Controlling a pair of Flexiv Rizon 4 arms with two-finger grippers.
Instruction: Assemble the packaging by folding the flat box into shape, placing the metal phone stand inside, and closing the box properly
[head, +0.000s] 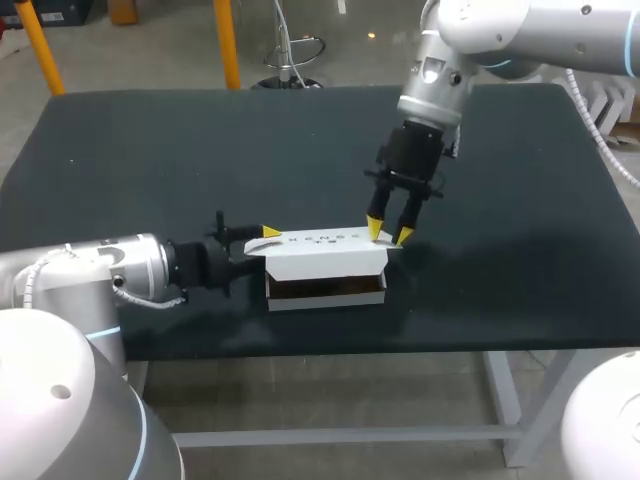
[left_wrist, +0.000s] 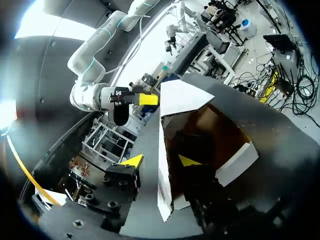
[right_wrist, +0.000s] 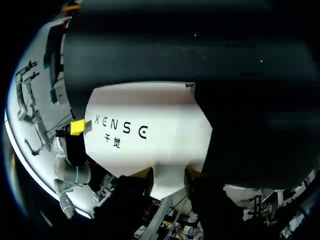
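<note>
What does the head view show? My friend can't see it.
A white box lies on a dark table, its lid half up and its brown inside showing. The right gripper is at the lid's right end, pointing down; the left gripper is at the box's left end.

White box (head: 325, 256), brown inside; black table (head: 150, 150)

Even overhead light, soft shadows

A dark-topped table (head: 150, 160) stands on pale metal legs (head: 504, 396).
</note>
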